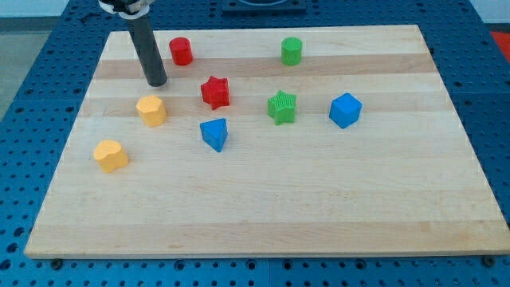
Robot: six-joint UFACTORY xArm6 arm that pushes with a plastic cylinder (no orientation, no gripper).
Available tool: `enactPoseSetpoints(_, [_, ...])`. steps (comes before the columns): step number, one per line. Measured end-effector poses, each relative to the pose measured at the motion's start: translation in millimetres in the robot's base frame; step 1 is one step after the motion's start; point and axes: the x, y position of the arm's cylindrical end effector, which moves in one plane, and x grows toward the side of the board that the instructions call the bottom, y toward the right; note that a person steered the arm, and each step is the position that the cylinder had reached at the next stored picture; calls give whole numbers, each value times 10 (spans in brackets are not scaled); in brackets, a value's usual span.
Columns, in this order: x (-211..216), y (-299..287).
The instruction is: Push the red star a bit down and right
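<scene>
**Camera view: tip up-left of the red star**

On the worktop, left to right: a yellow heart, a yellow hexagon just below my tip, a red cylinder, a blue triangle, the red star near the middle top, a green star, a green cylinder, a blue cube. The tip stands apart from the red star, on its upper left. There is no claw to see, only the rod.

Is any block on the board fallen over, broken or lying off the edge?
Nothing stands out. All eight blocks, including the red star, sit flat and whole on the wooden board, well inside its edges. My tip rests at the view's upper left, just above the orange block, touching nothing.
</scene>
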Motion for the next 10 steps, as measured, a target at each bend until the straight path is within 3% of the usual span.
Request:
enactPoseSetpoints(3, [70, 632])
enactPoseSetpoints(8, [619, 751])
enactPoseSetpoints(10, [483, 1454])
